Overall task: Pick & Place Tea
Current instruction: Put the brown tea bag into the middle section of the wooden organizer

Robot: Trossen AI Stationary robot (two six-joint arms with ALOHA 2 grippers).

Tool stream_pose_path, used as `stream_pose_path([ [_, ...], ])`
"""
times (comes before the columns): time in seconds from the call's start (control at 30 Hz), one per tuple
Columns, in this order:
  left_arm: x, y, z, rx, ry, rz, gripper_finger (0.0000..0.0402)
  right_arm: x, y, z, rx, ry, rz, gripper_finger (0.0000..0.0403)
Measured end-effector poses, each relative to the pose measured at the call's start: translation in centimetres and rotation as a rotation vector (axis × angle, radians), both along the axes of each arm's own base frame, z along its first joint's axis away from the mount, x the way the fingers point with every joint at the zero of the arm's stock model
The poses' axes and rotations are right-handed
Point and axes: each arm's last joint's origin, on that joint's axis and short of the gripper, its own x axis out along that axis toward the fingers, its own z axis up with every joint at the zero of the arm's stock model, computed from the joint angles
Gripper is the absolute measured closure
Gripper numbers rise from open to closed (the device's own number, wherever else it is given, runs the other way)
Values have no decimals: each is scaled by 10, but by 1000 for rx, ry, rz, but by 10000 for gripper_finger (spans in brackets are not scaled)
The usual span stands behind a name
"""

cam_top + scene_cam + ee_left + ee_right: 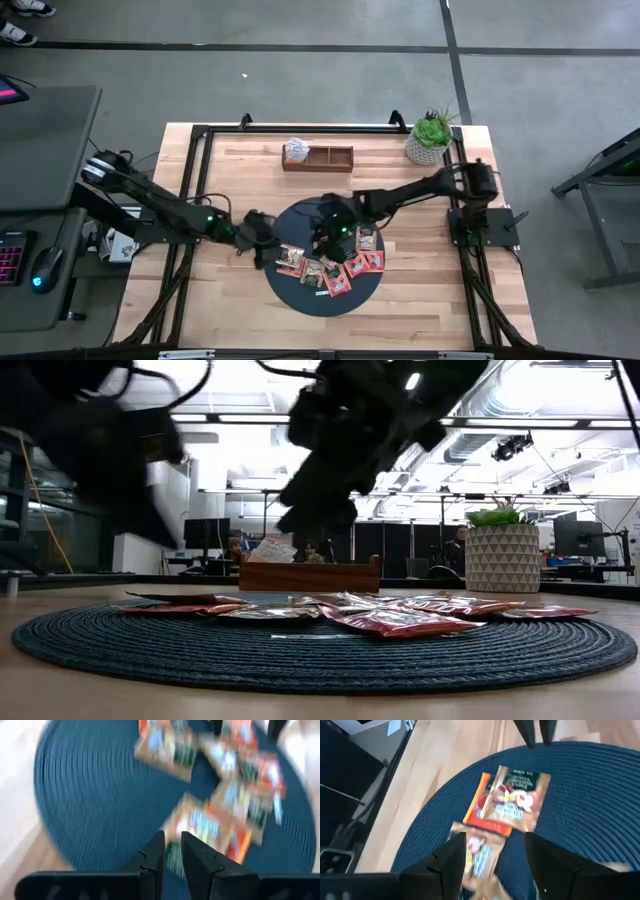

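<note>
Several tea sachets [330, 265], red, orange and brown-green, lie flat and partly overlapping on the near half of a dark round mat [300, 220]. My left gripper [265, 243] hovers at the mat's left edge, slanting down toward the sachets [200, 827]. Its fingers [172, 852] stand a narrow gap apart with nothing between them. My right gripper [325, 240] hangs over the mat's middle, partly open. In the right wrist view its fingers [495, 865] stand on either side of a sachet [480, 855] below them, clear of it. The low view shows both grippers above the pile [390, 620].
A wooden box [317, 157] with a white crumpled thing at its left end stands behind the mat. A potted plant [430, 137] is at the far right corner. A thin white strip [318, 292] lies on the mat's near part. Bare wood lies left, right and in front of the mat.
</note>
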Motion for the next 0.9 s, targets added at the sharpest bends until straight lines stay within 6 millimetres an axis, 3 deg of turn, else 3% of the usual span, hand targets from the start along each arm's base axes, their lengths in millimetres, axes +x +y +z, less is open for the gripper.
stream_pose_path([
  [0.13,-18,-5,4,19,65,-51,341,16,10,-12,-9,5,7,206],
  [0.27,-24,-11,6,10,68,-75,341,29,19,-24,-24,15,9,206],
  [0.53,-22,-20,1,-12,69,-85,341,43,30,-39,-20,36,9,206],
  [0.9,-11,-26,-9,-43,53,-56,341,44,30,-52,12,76,-23,206],
])
